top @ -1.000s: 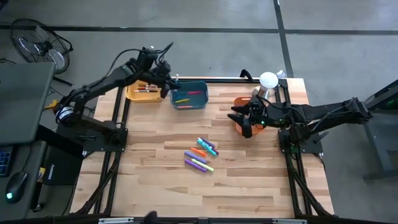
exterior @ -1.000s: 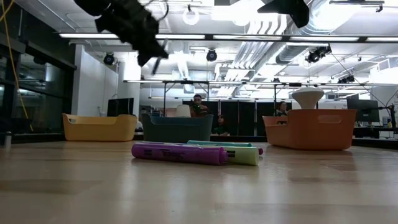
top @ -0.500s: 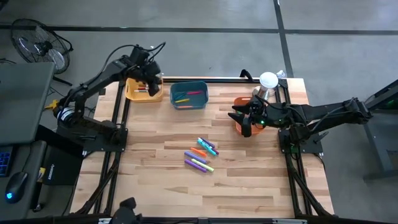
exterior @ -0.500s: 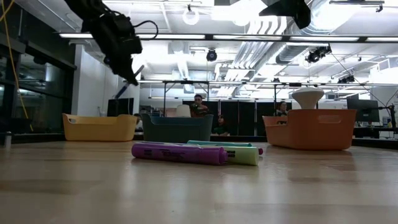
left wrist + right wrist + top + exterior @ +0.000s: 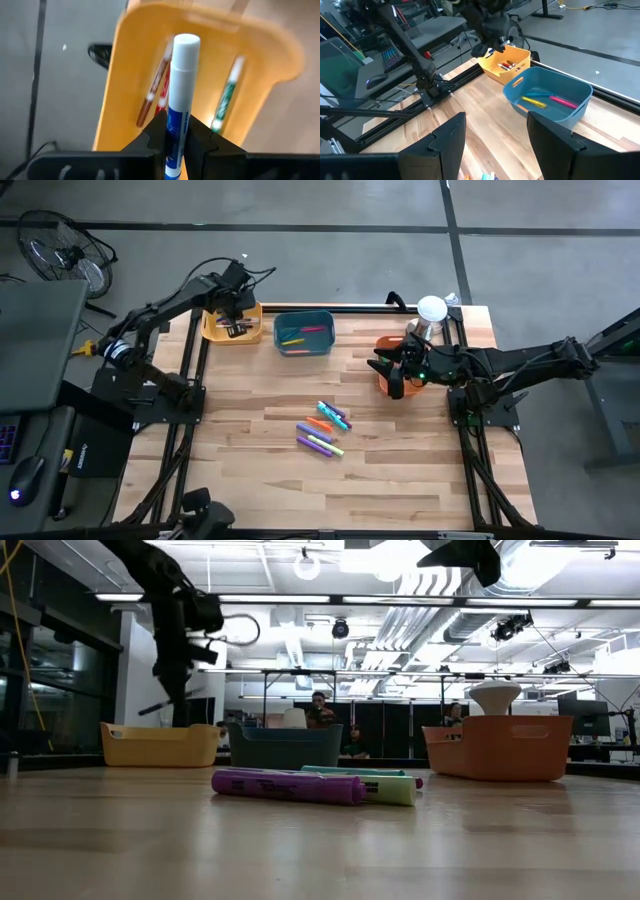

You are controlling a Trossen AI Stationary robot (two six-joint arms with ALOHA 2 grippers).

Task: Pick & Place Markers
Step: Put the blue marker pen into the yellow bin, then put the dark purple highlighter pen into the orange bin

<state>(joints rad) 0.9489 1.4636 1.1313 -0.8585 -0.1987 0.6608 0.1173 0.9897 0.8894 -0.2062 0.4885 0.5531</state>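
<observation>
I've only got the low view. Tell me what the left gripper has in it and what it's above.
Observer: The left gripper is shut on a blue marker with a white cap.
Operator: Give me its position.
Observer: From overhead, it hangs right above the yellow bin.
Operator: Report what's in that bin.
Observer: A brown marker, a red marker and a green marker lie inside.
</observation>
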